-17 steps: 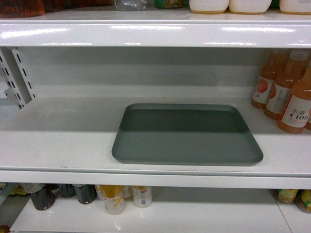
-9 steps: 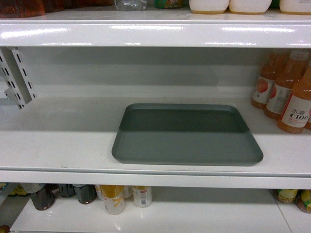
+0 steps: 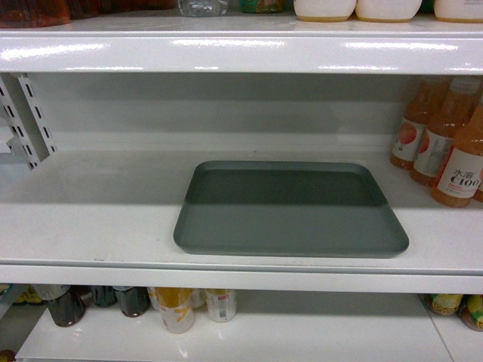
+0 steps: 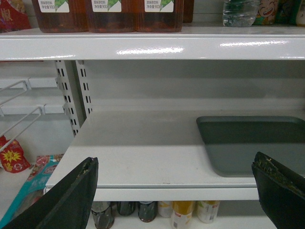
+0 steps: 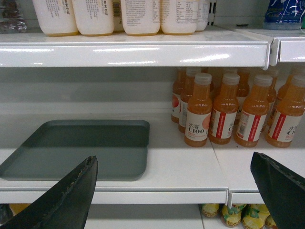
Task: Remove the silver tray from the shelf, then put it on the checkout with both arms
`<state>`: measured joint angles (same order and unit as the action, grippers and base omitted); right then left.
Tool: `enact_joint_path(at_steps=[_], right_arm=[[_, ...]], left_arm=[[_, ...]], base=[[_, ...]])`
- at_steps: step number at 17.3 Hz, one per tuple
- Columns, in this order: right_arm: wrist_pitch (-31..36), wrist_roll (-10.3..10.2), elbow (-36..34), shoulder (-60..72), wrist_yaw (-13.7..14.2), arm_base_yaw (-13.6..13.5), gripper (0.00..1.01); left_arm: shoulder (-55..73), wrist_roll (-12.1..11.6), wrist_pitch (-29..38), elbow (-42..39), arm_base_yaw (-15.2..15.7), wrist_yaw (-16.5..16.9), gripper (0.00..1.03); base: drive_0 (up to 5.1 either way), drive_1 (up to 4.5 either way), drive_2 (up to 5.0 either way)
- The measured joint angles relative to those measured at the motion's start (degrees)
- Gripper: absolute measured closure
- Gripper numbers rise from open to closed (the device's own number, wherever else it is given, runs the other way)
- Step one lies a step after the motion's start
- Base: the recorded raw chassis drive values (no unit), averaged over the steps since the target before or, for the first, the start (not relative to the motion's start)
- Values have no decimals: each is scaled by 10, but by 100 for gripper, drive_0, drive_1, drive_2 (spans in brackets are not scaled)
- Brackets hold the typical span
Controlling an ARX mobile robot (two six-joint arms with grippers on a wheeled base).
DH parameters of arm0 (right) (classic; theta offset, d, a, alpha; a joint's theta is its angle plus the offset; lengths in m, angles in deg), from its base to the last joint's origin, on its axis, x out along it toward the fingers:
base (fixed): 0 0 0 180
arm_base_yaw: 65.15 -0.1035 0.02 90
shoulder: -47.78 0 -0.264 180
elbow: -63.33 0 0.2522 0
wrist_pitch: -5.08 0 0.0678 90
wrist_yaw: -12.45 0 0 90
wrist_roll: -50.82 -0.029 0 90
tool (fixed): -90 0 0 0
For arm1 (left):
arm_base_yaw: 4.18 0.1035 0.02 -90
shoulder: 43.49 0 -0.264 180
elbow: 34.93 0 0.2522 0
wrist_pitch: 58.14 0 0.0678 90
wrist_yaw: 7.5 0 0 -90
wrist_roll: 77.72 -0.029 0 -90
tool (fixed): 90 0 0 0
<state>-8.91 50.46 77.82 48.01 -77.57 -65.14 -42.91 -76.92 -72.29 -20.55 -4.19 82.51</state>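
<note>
Left wrist view puts the left hand [image 4: 176, 191] nearest of all: its two dark fingers [image 4: 71, 200] fill the bottom corners of the frame, spread wide with nothing between them, short of the front lip of the shelf [image 4: 143, 152]. Right wrist view shows the right hand [image 5: 176, 191] the same way, fingers [image 5: 66, 200] splayed far apart and empty, also in front of the shelf edge.

Beyond both hands, the dark grey-green tray [image 3: 290, 210] lies flat on the white shelf [image 3: 90, 219], its near rim close to the rounded front lip. The front half of the tray is lit, and the back half sits in the shadow of the board above. Neither hand touches it. From the left wrist the tray [image 4: 252, 143] lies to the right of centre; from the right wrist the tray [image 5: 81, 148] lies to the left.

To the tray's right, apart from it, stand orange juice bottles [image 5: 228, 112] in rows with white and red labels. Behind everything runs the white back panel [image 3: 226, 113], with a slotted upright [image 4: 71, 95] at the left. Lower shelf bottles [image 3: 177, 308] show beneath, and white bottles [image 5: 119, 16] stand on the board above.
</note>
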Motion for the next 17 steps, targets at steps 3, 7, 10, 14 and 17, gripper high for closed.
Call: enact_joint_path(at_steps=[3, 7, 10, 14, 17], right_arm=[[0, 0, 0, 0, 0, 0, 3], [0, 0, 0, 0, 0, 0, 3], [0, 0, 0, 0, 0, 0, 3], [0, 0, 0, 0, 0, 0, 3], [0, 0, 0, 0, 0, 0, 3]], left_arm=[[0, 0, 0, 0, 0, 0, 5], [0, 0, 0, 0, 0, 0, 5], [0, 0, 0, 0, 0, 0, 5], [0, 0, 0, 0, 0, 0, 5], [0, 0, 0, 0, 0, 0, 5]], base=[[0, 0, 0], [0, 0, 0], [0, 0, 0], [0, 0, 0], [0, 0, 0]])
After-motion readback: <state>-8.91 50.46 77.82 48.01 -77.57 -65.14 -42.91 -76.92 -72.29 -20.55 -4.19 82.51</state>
